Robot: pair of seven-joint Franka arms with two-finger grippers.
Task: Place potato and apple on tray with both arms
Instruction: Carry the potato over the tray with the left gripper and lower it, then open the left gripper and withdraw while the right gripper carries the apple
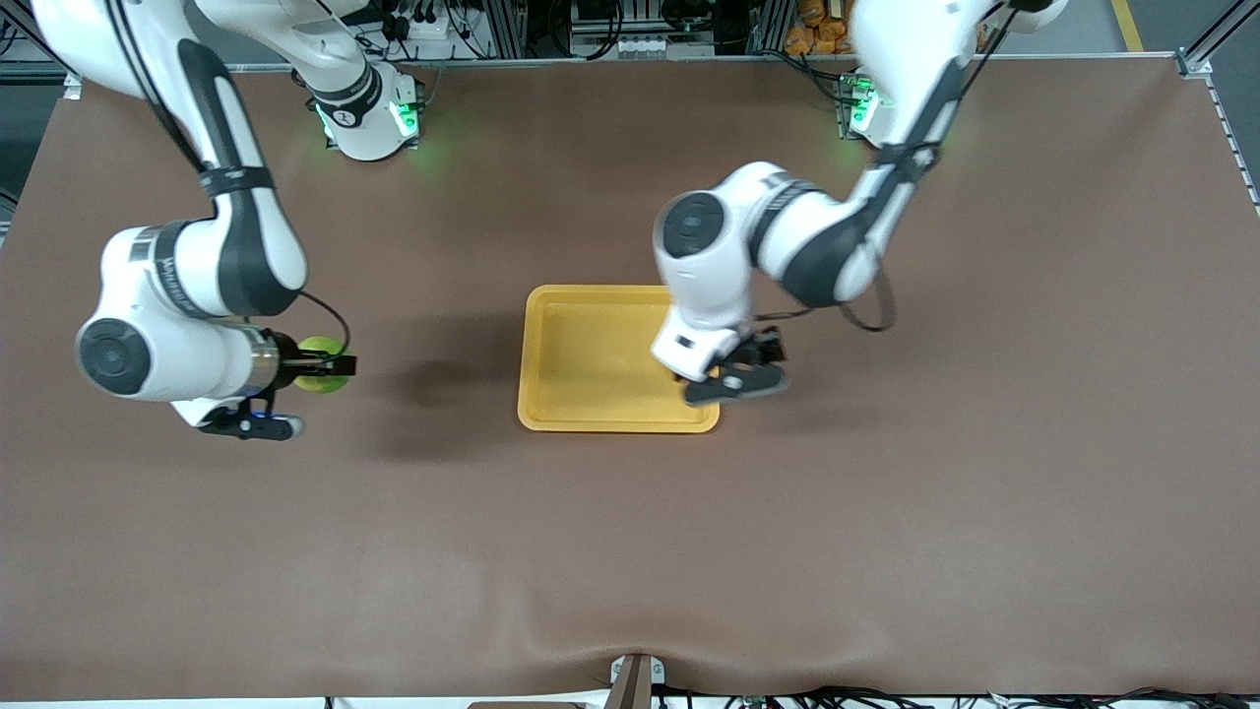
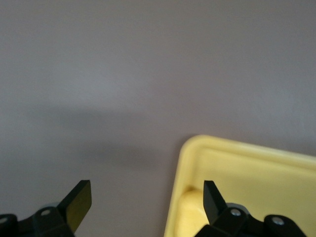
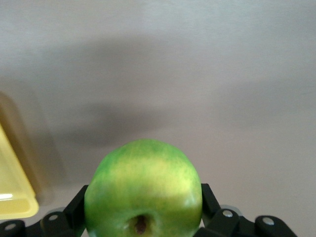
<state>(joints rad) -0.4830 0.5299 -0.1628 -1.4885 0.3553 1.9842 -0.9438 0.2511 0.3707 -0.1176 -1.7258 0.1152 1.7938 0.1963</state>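
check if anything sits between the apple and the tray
Nothing visible on the table between them. The right gripper holds the apple over bare table toward the right arm's end. The left gripper, fingers open, hangs over the tray's corner at the left arm's end, so that spot is crowded.

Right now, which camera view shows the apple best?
The right wrist view: the apple fills the foreground, stem dimple visible, clamped in the right end effector. The front view shows only a green sliver of it beside the arm. The left wrist view misses it.
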